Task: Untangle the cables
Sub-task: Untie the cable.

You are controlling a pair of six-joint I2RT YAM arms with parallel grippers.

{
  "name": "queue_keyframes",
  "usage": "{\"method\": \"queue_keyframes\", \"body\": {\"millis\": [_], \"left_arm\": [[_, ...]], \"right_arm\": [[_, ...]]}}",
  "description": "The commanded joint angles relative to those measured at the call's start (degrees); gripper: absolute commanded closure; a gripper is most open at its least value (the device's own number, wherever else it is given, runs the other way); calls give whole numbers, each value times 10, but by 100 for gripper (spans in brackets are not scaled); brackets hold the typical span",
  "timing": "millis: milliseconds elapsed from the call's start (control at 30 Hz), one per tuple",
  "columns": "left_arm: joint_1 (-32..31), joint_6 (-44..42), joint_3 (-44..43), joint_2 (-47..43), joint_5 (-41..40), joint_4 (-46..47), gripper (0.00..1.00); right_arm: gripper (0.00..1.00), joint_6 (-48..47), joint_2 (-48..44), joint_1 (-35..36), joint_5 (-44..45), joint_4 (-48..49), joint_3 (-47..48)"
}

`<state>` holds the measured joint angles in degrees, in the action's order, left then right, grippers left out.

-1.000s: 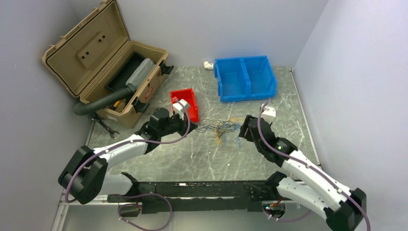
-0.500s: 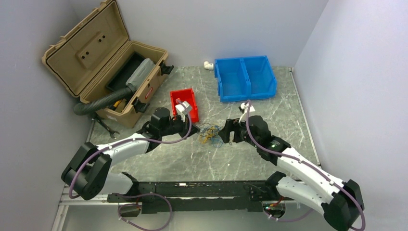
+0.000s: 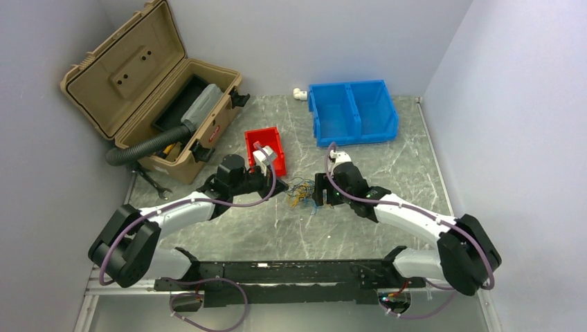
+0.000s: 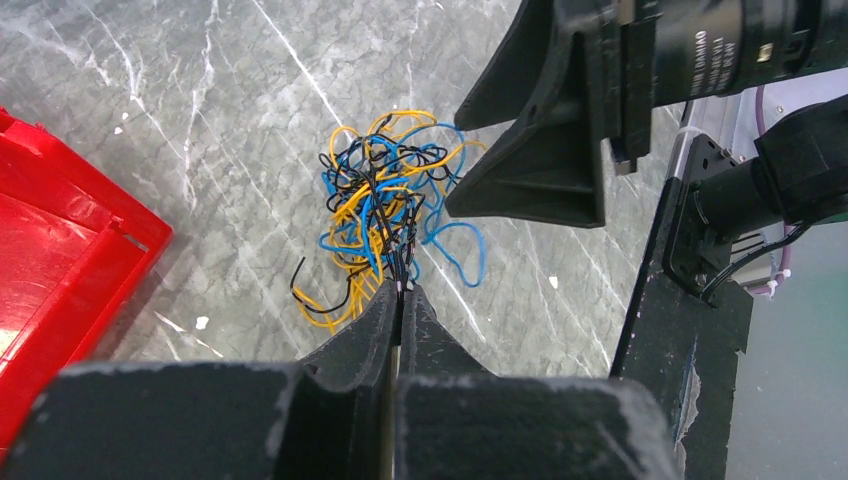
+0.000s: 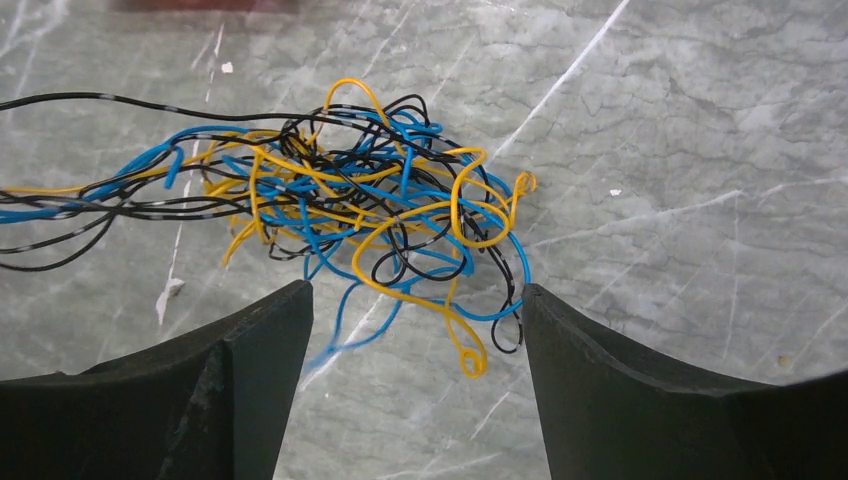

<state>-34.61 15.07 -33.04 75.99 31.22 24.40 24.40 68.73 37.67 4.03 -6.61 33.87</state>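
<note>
Thin blue, yellow-orange and black cables (image 5: 380, 215) in a loose clump on the grey marbled desk (image 5: 680, 120).
Left tool (image 4: 398, 292) clenches some strands; right tool (image 5: 415, 295) is released, clump just ahead of its tips.

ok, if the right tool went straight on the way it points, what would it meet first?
The tangle of thin blue, yellow-orange and black wires, just ahead of the open right tool. Past it, the left tool, shut on some strands. Depth is a guess.
</note>
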Motion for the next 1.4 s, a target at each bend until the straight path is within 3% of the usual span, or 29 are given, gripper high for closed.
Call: {"method": "queue_keyframes", "body": {"millis": [0, 267, 300, 433, 467, 700, 767, 900, 1033, 1200, 1300, 1367], "left_arm": [[-4, -13, -6, -2, 8, 20, 100], [-3, -15, -5, -7, 0, 15, 100], [-4, -15, -4, -7, 0, 15, 100], [-4, -15, -3, -11, -5, 14, 100], [-4, -15, -2, -13, -7, 13, 100], [-3, -15, 1, -27, -56, -7, 100], [-4, -12, 4, -35, -78, -14, 100], [-2, -9, 19, -61, -123, -17, 100], [-2, -1, 39, -98, -200, -28, 100], [0, 26, 51, -145, -381, -96, 100], [0, 25, 66, -174, -390, -91, 100], [0, 25, 72, -180, -386, -83, 100]], "right_arm": [[21, -13, 34, -1, -6, 56, 20], [24, 4, 126, -1, 3, 63, 32], [30, 7, 130, -1, 10, 63, 33], [90, 15, 111, -1, 37, 52, 32], [99, 16, 93, 0, 43, 51, 29], [100, 11, -50, -1, 103, -7, 32], [100, 22, -70, -1, 166, -56, 47], [100, 131, -96, -3, 350, -175, 71], [100, 220, -138, -8, 443, -253, 69], [100, 367, -187, -25, 528, -370, 69], [100, 382, -213, -29, 538, -386, 63], [100, 323, -232, -29, 512, -335, 52]]}}
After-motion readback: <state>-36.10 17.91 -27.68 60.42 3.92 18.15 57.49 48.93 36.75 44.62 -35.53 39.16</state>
